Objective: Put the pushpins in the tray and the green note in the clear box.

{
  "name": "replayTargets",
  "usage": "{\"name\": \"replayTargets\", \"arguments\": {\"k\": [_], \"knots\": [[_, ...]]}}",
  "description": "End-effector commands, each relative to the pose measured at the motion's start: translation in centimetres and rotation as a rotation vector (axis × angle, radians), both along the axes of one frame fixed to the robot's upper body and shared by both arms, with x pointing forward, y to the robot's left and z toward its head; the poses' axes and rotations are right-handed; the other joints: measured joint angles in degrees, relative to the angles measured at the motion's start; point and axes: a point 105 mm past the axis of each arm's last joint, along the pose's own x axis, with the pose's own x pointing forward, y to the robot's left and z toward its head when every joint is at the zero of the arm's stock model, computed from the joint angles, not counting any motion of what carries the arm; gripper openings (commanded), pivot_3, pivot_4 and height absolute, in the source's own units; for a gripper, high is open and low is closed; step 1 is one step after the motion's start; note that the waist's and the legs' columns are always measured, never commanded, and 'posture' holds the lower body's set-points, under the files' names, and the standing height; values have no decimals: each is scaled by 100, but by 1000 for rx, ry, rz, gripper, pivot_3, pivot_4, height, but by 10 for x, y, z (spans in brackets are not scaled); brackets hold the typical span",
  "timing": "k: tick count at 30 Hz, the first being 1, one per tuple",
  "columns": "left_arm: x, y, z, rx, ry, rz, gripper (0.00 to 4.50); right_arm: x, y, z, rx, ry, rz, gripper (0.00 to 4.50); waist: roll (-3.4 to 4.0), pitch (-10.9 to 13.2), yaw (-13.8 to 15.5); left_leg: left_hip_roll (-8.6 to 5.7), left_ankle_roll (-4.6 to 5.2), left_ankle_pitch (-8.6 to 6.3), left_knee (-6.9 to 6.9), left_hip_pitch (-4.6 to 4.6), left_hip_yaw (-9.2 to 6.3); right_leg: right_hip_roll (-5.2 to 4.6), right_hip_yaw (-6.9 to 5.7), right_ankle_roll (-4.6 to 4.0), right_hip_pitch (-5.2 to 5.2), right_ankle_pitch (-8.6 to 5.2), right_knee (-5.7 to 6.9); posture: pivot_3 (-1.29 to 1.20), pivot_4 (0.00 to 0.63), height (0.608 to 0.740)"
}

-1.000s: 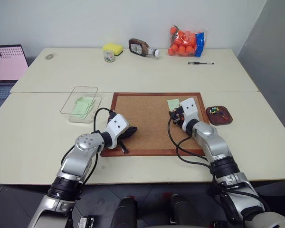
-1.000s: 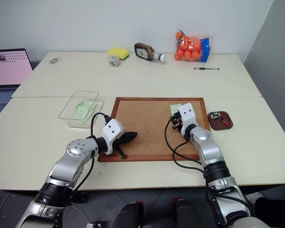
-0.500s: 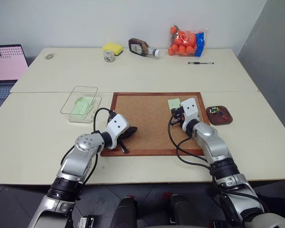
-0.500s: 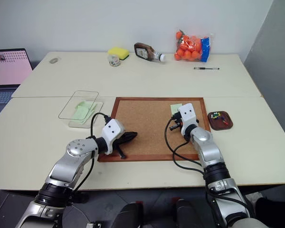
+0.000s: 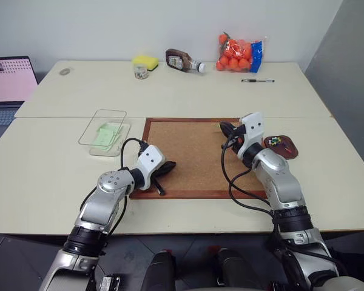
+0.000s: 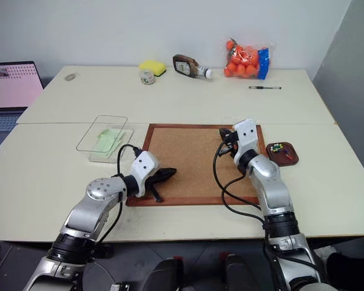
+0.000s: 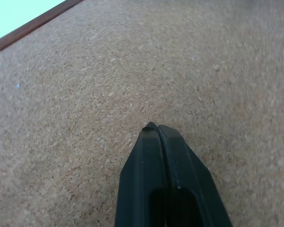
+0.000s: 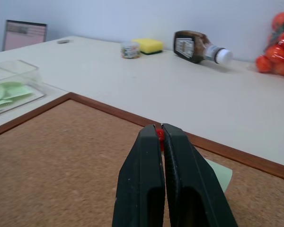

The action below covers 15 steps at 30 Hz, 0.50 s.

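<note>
- Our right gripper (image 8: 161, 135) has its fingers pressed together on a red pushpin (image 8: 159, 136); we see its head pinched at the tips, held above the cork board's (image 5: 194, 157) 2 o'clock corner.
- Our left gripper (image 7: 154, 130) has its fingers pressed together on nothing, tips low over the cork near the board's 8 o'clock corner.
- Under the right fingers lies the green note (image 8: 220, 174), on the cork by the board's far edge; to our eye it is unpinned.
- The tray (image 5: 287, 149) sits on the worktop (image 5: 48, 170) just past the board's 3 o'clock side, with several coloured pushpins (image 5: 276, 142) in it already.
- The clear box (image 5: 103, 128) stands off the board's 10 o'clock corner with green slips inside.
- Left, as we judge it: drop this pin in the tray, then carry the note across to the box.
- A sponge (image 5: 145, 61), a bottle (image 5: 183, 61), a bag of tomatoes (image 5: 239, 53), a pen (image 5: 256, 80) and a laptop (image 5: 9, 82) lie well away; nothing bars the way to the tray.
</note>
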Motion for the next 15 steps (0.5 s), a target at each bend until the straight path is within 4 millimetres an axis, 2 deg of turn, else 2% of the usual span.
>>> {"name": "replayTargets", "arguments": {"k": [1,4,8,15], "knots": [[2,-11,44,-176,-42,-80,873,-16,10,18,-5,-39,89,0,-7,5,-7,1,0,0,0,-1,-2,1,-2,0,0,0,0,0,150,740],[0,-17,57,-201,-53,-144,1615,-23,14,18,-15,-24,126,0,-7,5,-8,2,0,0,-2,-4,-7,3,-7,-1,-3,0,-1,0,150,740],[2,-18,61,-153,-85,-194,2424,-28,18,17,-25,-9,160,0,-7,6,-28,1,0,0,-4,-3,-6,3,-6,-1,-3,0,-1,0,150,740],[22,-19,72,-64,-225,-191,3908,-37,25,22,-24,17,223,0,-9,7,-7,-1,0,0,-2,-6,-7,3,-7,-1,-3,-1,-2,0,150,740]]}}
